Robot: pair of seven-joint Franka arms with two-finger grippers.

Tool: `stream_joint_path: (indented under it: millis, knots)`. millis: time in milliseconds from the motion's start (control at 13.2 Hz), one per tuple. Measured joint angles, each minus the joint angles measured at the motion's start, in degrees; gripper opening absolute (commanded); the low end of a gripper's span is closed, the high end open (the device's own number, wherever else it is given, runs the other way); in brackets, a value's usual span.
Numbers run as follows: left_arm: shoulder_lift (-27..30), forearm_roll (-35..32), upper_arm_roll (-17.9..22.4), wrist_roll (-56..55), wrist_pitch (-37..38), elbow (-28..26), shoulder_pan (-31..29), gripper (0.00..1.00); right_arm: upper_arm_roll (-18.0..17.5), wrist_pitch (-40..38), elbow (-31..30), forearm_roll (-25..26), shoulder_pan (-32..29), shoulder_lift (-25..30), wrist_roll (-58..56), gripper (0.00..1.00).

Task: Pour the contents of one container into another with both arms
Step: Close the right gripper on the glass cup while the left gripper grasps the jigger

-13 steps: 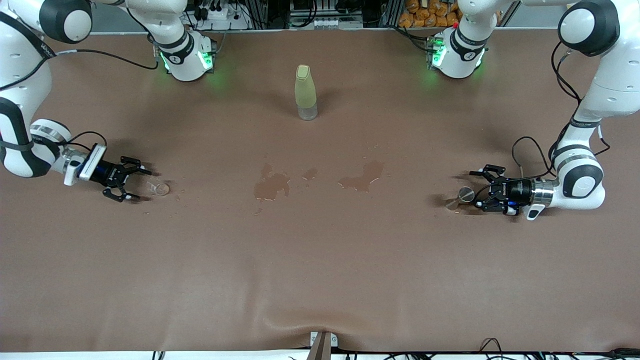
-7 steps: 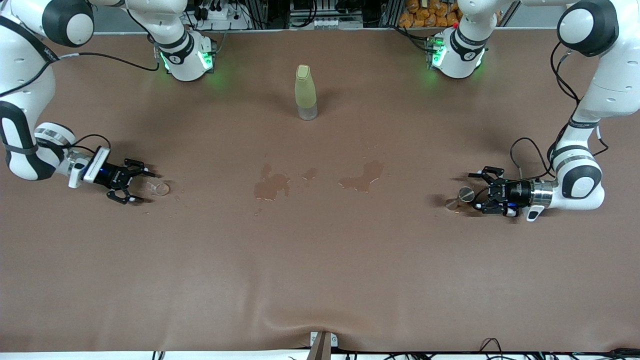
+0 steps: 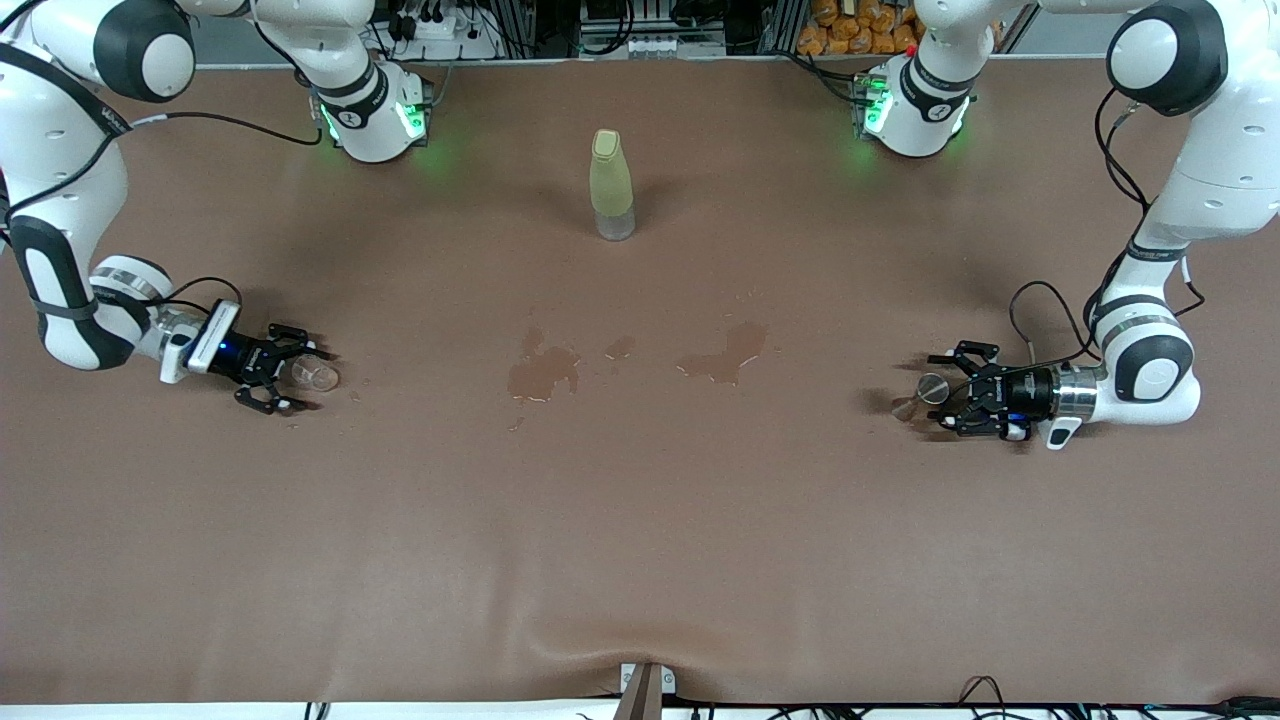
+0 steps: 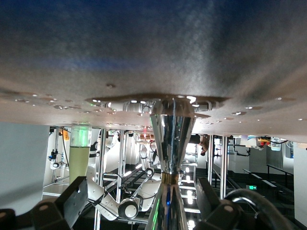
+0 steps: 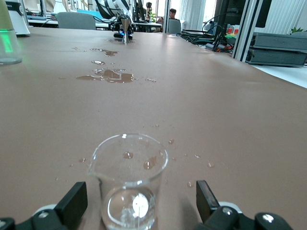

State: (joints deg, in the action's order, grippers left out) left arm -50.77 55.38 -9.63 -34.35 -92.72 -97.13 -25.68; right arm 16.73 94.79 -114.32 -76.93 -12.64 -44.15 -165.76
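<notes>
Fingers of both grippers are spread wide and have been slid in around their cups, right gripper [image 3: 293, 379] bracketing glass cup [image 3: 318, 376], left gripper [image 3: 943, 392] bracketing metal cup [image 3: 927, 392], so both grasps look imminent.

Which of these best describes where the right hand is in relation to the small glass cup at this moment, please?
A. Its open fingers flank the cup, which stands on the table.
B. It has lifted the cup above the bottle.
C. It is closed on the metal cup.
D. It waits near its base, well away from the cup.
A: the right hand is open, a finger either side of the glass cup, which stands upright on the table.
</notes>
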Motion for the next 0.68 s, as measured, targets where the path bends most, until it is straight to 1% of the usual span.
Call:
stream_joint_path:
  millis: [227,379,455,682]
  knots:
    - [0.0,0.0,0.0,0.0,-0.1,0.1,0.1,1.00,-1.3,0.1,0.0,-1.5,0.0,-0.3,-0.2,1.00]
    - [-0.4,0.0,0.0,0.0,-0.2,0.9,0.6,1.00,-1.6,0.1,0.2,-1.9,0.0,-0.6,-0.3,1.00]
    - [-0.6,0.0,0.0,0.0,-0.5,1.3,0.9,1.00,-1.7,0.1,0.2,-1.9,0.0,-0.7,-0.3,0.95]
    - [-0.8,0.0,0.0,0.0,-0.6,1.7,1.3,1.00,-2.1,0.1,0.5,-2.5,0.1,-0.9,-0.3,0.48]
